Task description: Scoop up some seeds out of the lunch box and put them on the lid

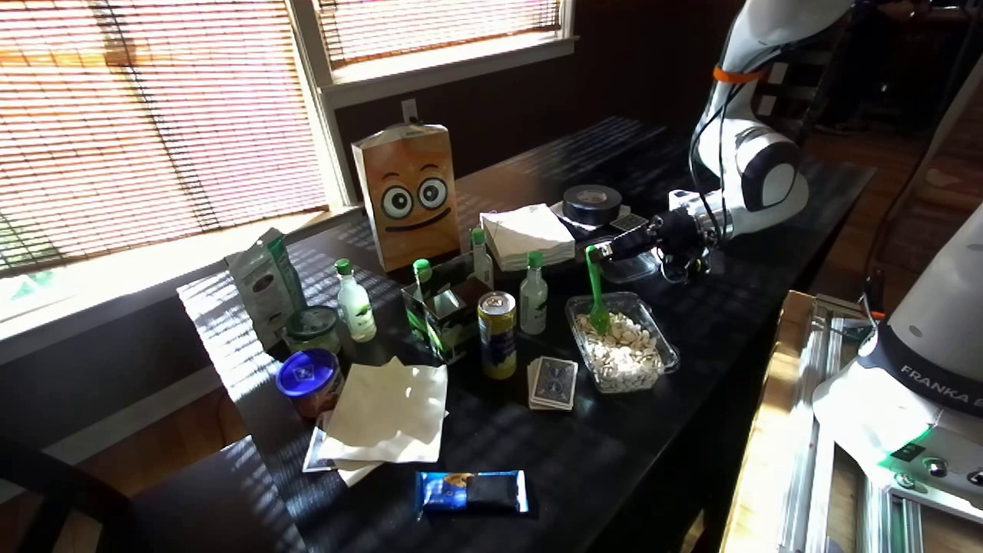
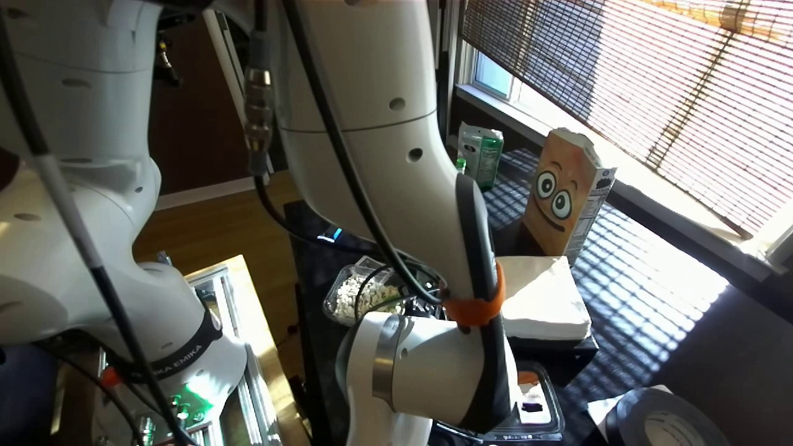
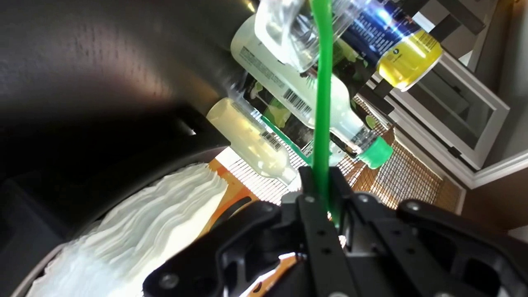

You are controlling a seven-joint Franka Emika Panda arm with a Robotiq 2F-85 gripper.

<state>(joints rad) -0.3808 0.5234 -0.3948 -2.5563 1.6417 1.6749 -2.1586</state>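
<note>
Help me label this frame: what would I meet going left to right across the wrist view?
Napkins → yellowish bottle → spoon → can. The green-capped bottle runs behind the spoon, so I left it out.

Glaring blinds [image 1: 157, 123], deep shadows

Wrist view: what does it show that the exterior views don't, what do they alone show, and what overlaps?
Only the wrist view shows barcodes on the bottles. Only the exterior views show the seeds, the orange arm band and the robot's base. Shared by all: the white paper stack; in the wrist view and an exterior view, the green spoon in the gripper.
</note>
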